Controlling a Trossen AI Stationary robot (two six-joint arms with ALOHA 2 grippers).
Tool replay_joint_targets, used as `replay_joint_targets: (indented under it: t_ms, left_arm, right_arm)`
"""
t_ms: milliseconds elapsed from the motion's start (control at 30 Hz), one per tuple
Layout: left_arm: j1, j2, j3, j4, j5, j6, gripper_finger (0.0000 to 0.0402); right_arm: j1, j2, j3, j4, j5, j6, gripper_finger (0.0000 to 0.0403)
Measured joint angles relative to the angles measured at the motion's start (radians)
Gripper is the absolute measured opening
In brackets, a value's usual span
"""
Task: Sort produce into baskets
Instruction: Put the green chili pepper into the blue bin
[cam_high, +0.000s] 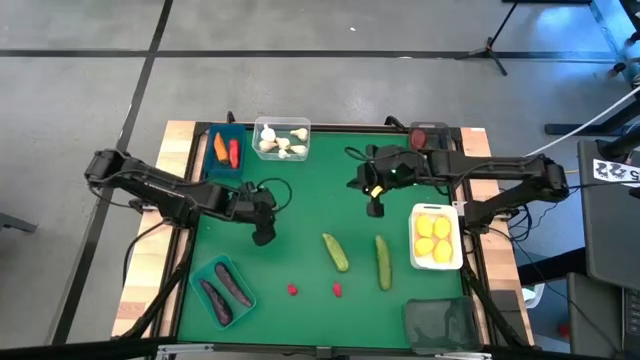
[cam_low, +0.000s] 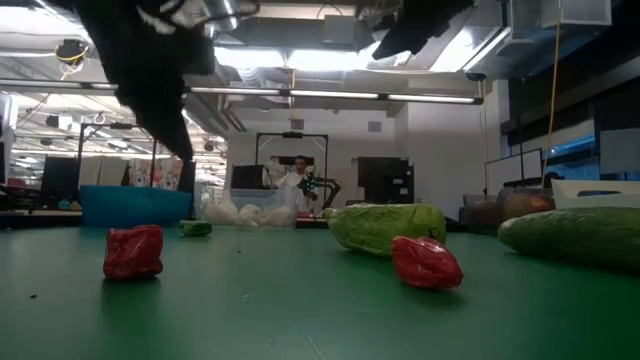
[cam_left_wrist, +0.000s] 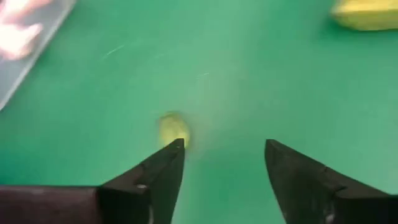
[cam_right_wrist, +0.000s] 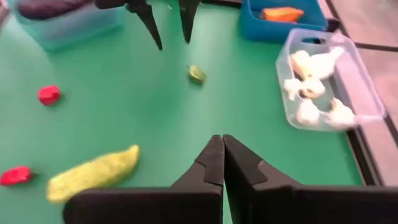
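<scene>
left gripper (cam_left_wrist: 224, 155) jaws part-open, empty; small green piece (cam_left_wrist: 173, 129) lies just ahead, beside one finger; right gripper (cam_right_wrist: 222, 155) jaws closed, farther off

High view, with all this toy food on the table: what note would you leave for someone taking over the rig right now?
Left gripper: open, over a small green piece on the mat.
Right gripper: shut, empty, mid-table.
Done: carrot and pepper in blue basket; garlic in clear basket; lemons in white basket; eggplants in teal basket.
Left: two cucumbers, two red pieces and the green piece lie loose. The near dark basket looks empty.
</scene>
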Motion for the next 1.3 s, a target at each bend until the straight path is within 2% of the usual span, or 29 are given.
replay_joint_targets:
  t_ms: [167,400,567,867,1100,1300]
  left_arm:
    - [0.001,0.046,-0.051,0.033,-0.117,-0.099,0.0245]
    - [-0.042,0.136,-0.143,0.212,-0.232,-0.148,0.0244]
    - [-0.047,0.196,-0.161,0.214,-0.339,-0.198,0.0244]
    - [-0.046,0.307,-0.161,0.346,-0.361,-0.181,0.0244]
    - [-0.048,0.377,-0.157,0.359,-0.380,-0.220,0.0242]
    - [-0.047,0.375,-0.157,0.376,-0.366,-0.220,0.0198]
  right_arm:
    - [0.000,-0.006,0.000,-0.013,0.024,0.000,0.0001]
    - [0.000,-0.002,-0.006,-0.034,0.024,0.001,0.0001]
    - [0.000,-0.002,-0.006,-0.038,0.024,0.006,0.0001]
    - [0.000,-0.002,-0.006,-0.040,0.023,0.008,0.0001]
    - [0.000,-0.002,-0.006,-0.043,0.023,0.009,0.0001]
    - [0.000,-0.002,-0.006,-0.042,0.023,0.008,0.0001]
